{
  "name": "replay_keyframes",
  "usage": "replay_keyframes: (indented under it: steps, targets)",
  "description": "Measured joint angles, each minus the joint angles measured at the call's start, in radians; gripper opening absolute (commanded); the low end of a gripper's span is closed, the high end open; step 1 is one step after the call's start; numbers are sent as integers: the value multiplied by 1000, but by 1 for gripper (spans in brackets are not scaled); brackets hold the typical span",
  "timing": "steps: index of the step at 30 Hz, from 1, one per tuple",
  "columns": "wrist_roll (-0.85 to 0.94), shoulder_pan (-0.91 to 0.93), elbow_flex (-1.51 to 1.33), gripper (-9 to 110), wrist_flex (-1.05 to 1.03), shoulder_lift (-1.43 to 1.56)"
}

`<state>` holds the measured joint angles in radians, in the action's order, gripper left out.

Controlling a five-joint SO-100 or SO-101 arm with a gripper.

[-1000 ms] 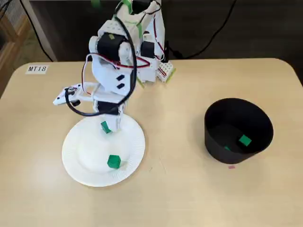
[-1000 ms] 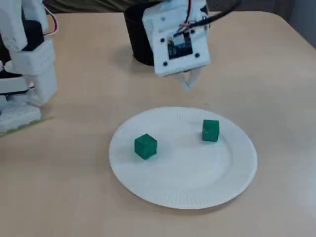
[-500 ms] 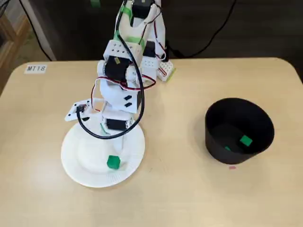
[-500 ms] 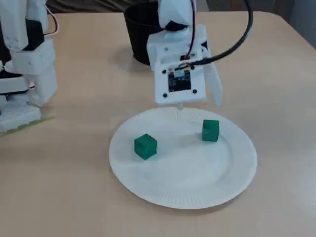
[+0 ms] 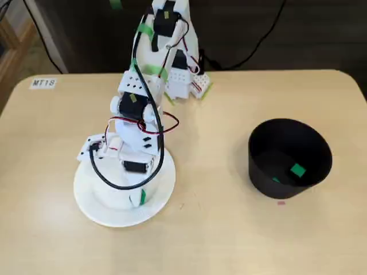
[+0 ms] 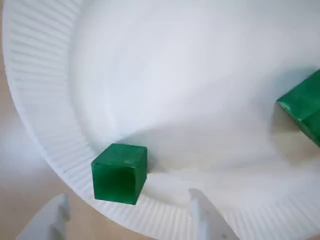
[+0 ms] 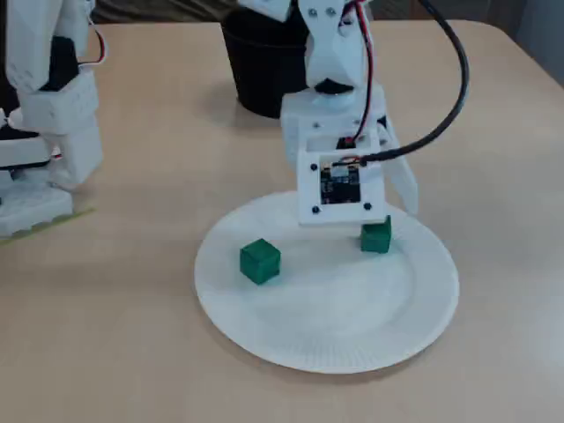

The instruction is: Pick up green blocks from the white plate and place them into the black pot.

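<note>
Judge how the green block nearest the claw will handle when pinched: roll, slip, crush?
The green block looks like a rigid flat-faced cube, so probably won't roll or crush. Its faces look smooth, so it might slip if the open claw pinches off-centre. It rests by the ribbed rim of the white plate; a nudge may slide it.

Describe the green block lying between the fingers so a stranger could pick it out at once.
Start at the white paper plate on the tan table. Two green blocks lie on it. The wanted green block sits beside the ribbed rim, under the gripper, between its open fingers, while the other green block lies out in the open nearer the robot's base.
</note>
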<state>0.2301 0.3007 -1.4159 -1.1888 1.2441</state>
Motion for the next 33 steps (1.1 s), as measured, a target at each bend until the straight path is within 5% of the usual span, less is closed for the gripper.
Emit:
replay_keyframes:
  steps: [19,28,33]
  targets:
    - [5,34,382,30,-215,-273]
    - [-11,32,514,-2,-279,-365]
    - [-12,32,560,-2,-288,-394]
